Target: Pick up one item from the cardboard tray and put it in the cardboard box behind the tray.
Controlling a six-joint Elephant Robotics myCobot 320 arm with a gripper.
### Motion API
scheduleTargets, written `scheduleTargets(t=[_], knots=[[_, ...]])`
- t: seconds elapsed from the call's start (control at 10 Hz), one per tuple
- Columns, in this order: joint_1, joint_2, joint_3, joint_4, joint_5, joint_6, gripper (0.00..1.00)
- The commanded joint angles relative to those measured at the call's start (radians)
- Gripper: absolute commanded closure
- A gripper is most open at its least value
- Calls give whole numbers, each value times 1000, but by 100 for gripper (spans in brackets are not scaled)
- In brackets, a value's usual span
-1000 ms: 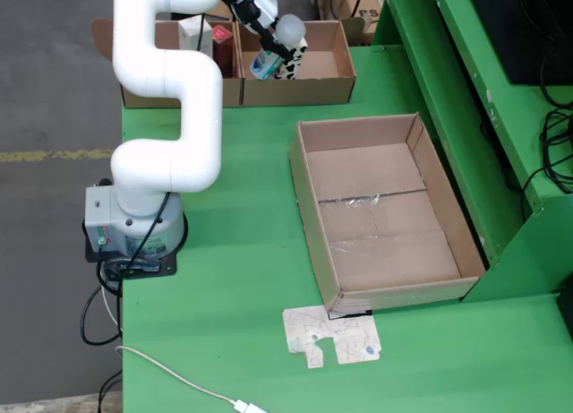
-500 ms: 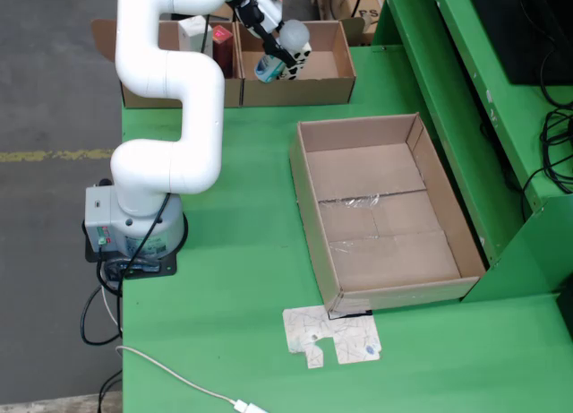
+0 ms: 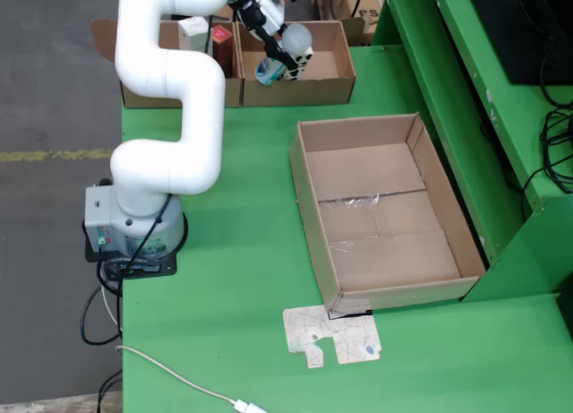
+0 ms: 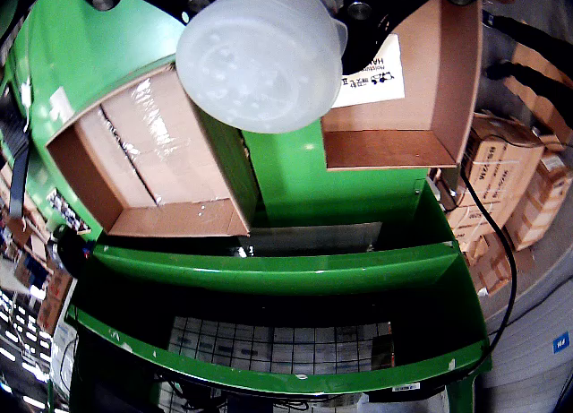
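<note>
My gripper (image 3: 271, 38) is clamped on the bottle (image 3: 285, 51), tilted over the box (image 3: 324, 86) behind the empty tray (image 3: 312, 207). The box's white label (image 4: 378, 77) seems printed, though I can't read it.

Fixed view: gripper (image 3: 273, 38) fingers too small/dark to separate; grip on the bottle (image 3: 285, 53) can't be read, bottle label blurred. Arm's upper link cut by top edge. Items in the left box (image 3: 183, 89) partly behind the arm (image 3: 170, 81).

Wrist view: bottle cap (image 4: 260, 55) hides the bottle body and fingertips; gripper cut off at top. Box label (image 4: 372, 73) text too blurred. Tray (image 4: 148, 162) at left.
</note>
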Motion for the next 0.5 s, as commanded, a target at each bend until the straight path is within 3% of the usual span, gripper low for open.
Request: scheduleTargets(t=[0.0, 0.4], knots=[[-17, -151, 213, 30, 3, -83, 100], [-19, -196, 213, 163, -15, -155, 100]])
